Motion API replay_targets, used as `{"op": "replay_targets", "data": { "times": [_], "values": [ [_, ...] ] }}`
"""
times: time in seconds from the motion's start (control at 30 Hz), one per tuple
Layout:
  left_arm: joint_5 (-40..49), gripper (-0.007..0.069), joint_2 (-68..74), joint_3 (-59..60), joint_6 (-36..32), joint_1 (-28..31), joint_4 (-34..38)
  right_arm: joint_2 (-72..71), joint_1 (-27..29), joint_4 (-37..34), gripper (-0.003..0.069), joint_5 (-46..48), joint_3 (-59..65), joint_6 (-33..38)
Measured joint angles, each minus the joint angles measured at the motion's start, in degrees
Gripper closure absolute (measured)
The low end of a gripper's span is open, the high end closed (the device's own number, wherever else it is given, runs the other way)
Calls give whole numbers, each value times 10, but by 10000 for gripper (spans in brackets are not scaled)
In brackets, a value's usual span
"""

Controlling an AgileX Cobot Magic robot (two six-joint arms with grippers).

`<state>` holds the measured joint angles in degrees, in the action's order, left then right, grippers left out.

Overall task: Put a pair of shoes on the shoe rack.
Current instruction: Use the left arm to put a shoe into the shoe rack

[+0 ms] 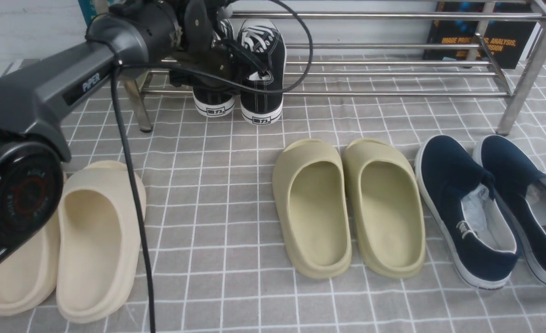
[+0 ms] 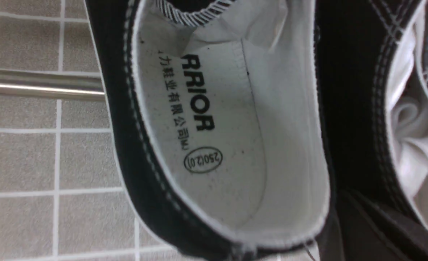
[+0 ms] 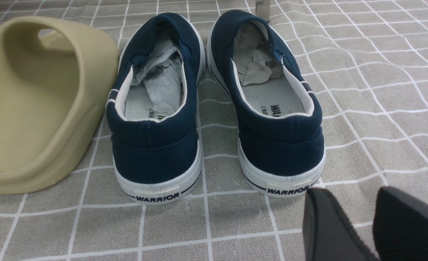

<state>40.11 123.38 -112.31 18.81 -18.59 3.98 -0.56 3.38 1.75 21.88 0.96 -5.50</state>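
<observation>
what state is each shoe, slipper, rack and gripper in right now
black sneakers: side by side at the rack, heels toward the camera
shoe rack: standing upright
left gripper: shut, at the sneakers
right gripper: fingers apart
navy slip-ons: paired on the cloth
olive slippers: upright, side by side
cream slippers: upright, partly behind left arm

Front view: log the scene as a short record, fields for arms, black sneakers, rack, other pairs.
left gripper: shut, at the sneakers
right gripper: open, near the navy shoes; arm out of front view
sneakers: side by side at the rack's lower shelf, heels toward the robot, partly hidden by the left arm
cream slippers: floor, robot's left
olive slippers: floor, between cream and navy
navy shoes: floor, robot's right
</observation>
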Motion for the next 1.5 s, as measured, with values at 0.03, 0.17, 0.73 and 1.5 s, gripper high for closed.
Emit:
{"op": "replay_targets", "data": {
  "times": [0.03, 0.17, 0.73, 1.5],
  "values": [
    [19, 638, -6, -4, -3, 0, 1, 0, 0, 0, 419, 0, 0, 0],
    [93, 638, -36, -11, -13, 0, 4, 0, 0, 0, 419, 0, 0, 0],
    [54, 638, 66, -13, -50, -30, 62, 0, 0, 0, 419, 0, 0, 0],
    [138, 638, 19, -56, -71, -12, 35, 0, 0, 0, 419, 0, 0, 0]
  ]
}}
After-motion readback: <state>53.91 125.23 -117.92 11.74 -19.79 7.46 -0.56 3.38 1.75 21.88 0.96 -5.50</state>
